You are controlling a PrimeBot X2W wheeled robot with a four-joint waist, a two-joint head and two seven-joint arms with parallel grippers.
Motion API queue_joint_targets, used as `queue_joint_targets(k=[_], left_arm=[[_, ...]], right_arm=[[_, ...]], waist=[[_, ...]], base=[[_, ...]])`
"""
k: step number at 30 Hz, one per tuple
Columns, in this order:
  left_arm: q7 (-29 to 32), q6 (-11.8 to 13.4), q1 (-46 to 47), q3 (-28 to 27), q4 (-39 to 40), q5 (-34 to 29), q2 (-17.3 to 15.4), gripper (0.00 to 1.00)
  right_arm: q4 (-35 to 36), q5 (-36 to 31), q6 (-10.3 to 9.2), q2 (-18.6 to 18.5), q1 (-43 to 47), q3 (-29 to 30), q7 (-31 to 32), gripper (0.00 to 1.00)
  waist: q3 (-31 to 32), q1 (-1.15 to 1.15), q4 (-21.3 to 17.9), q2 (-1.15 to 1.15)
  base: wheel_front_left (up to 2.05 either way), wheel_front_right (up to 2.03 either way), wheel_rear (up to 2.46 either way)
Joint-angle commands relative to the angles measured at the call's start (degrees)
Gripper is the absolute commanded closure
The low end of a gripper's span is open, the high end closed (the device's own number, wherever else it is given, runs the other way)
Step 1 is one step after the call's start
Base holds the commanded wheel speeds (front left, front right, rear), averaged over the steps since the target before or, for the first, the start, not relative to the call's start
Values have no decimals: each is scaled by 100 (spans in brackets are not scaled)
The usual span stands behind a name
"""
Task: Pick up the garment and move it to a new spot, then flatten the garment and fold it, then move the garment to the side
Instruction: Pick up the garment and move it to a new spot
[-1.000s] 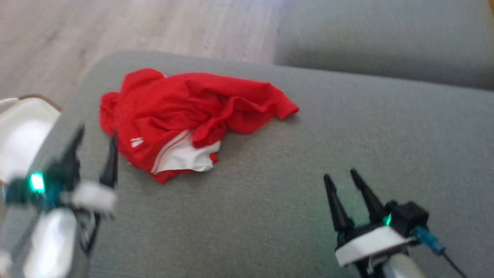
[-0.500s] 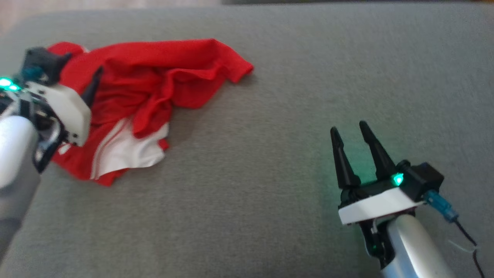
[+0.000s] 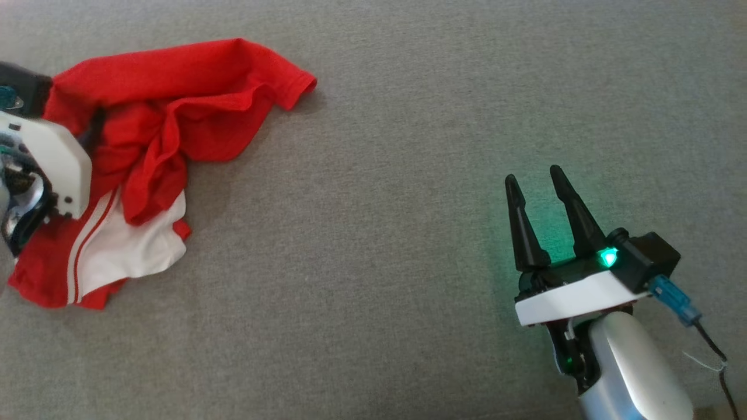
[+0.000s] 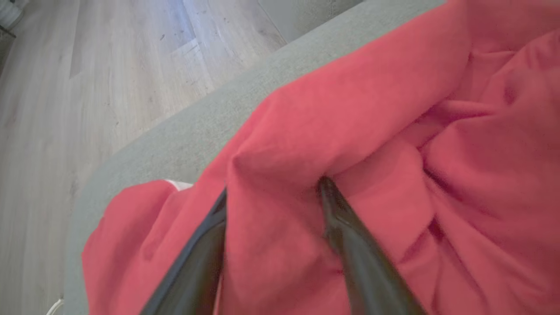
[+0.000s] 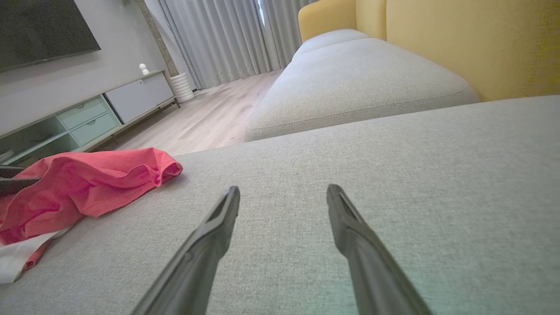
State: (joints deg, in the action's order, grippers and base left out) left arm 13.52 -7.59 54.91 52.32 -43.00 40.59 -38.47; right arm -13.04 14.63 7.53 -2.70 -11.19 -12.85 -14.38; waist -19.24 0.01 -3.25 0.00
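On the sofa cushion (image 3: 408,233) | step 1, pickup | red jersey (image 3: 175,87) fold straddled by spread left gripper (image 4: 274,187) | right gripper (image 3: 532,172) spread | next: pinch required

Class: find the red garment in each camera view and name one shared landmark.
Head view: garment crumpled at far left.
Left wrist view: garment across right and bottom, a fold between left end effector's fingers.
Right wrist view: garment at left edge.
Shared: grey cushion underneath.

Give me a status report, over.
Left tool astride a fold of red garment, grip unconfirmed. Right tool open, over grey cushion. Nothing blocking.
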Motion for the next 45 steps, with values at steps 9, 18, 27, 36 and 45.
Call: queue_joint_targets(k=[9,18,27,36,45], left_arm=[[-1232,27,726,-249,-119,-10,-145,100],[-1706,237,956,-318,711,-140,-50,100],[-1104,570,935,-251,2335,-68,-72,100],[-302,889,901,-139,3891,119,-50,100],[65,798,1068,146,4006,157,358,100]], right_arm=[[84,45,-4,-18,-5,-82,-62,0],[-50,96,-4,-18,296,-7,-62,0],[-72,194,-4,-18,399,-75,-62,0],[40,297,-4,-18,291,-52,-62,0],[301,452,-4,-18,27,-84,-62,0]], waist=[[431,-1,25,0],[1132,-1,266,0],[1501,-1,244,0],[1453,-1,-329,0],[983,-1,-1153,0]], base=[[0,0,0],[0,0,0],[0,0,0],[0,0,0],[0,0,0]])
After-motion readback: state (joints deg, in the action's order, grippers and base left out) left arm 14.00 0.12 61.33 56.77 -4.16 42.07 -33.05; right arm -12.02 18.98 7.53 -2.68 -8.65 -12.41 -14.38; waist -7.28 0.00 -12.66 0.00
